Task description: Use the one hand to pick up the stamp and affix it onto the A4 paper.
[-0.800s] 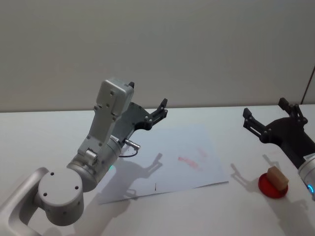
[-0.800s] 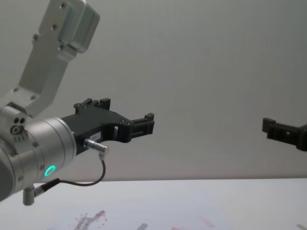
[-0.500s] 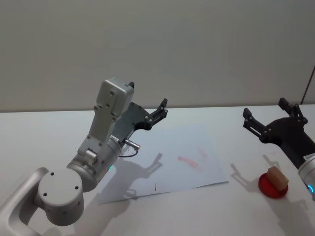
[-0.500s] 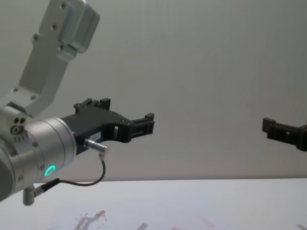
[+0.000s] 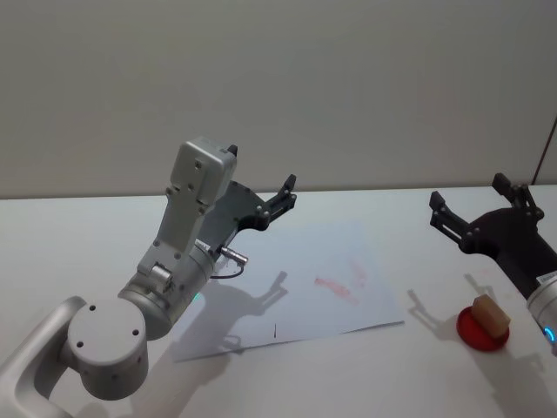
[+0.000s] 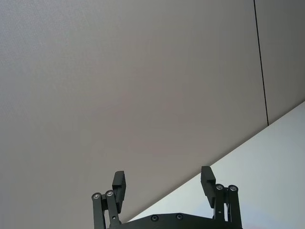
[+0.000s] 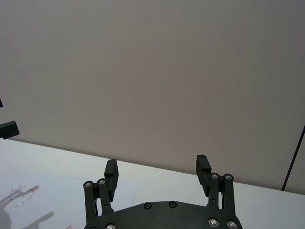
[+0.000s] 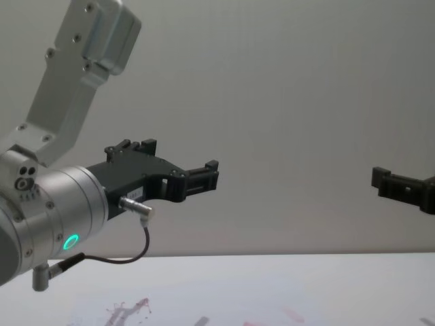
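Light-tan wood, the stamp [image 5: 490, 315] sits on a red pad [image 5: 470, 333] at the lower right of the head view, untouched. Nothing has shifted over the last moments. The right gripper [image 5: 470, 198] hangs spread wide, up and left of the stamp in the frame and clear of it. The left gripper [image 5: 280, 196], equally wide, is raised over the A4 paper [image 5: 305, 287] at mid-frame. Faint red marks show on the sheet. This pause suggests the pickup has not begun; the right arm would have to come down first.
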Motion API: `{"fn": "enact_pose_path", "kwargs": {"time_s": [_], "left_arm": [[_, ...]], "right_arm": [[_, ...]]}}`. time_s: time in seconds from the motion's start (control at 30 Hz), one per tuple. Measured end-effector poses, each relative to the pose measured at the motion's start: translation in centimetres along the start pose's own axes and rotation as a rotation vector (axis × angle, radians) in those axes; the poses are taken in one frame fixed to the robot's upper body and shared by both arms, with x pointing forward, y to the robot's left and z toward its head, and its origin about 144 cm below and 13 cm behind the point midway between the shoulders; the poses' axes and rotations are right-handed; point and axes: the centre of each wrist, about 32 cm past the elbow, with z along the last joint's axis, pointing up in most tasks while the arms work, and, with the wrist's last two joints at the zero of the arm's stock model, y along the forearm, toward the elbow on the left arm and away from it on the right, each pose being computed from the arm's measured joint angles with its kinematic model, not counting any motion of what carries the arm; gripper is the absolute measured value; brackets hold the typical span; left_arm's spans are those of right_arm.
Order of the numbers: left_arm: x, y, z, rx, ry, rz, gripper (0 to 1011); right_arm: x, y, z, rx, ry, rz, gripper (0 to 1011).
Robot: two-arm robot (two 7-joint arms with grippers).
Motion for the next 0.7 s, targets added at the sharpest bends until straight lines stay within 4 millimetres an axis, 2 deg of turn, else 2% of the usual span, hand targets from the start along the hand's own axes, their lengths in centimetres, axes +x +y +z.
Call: {"fn": "enact_pose_path", "kwargs": {"time_s": [0.5,0.7], "left_arm": [[0.0,0.0,0.0,0.0,0.0,0.0,1001],[0.0,0.0,0.0,0.0,0.0,0.0,1001]], "right_arm": [[0.04,-0.04,-0.02,-0.001,-0.001,0.0,1001],[0.21,-0.75,-0.03,-0.013,-0.007,-0.005,1001]]}}
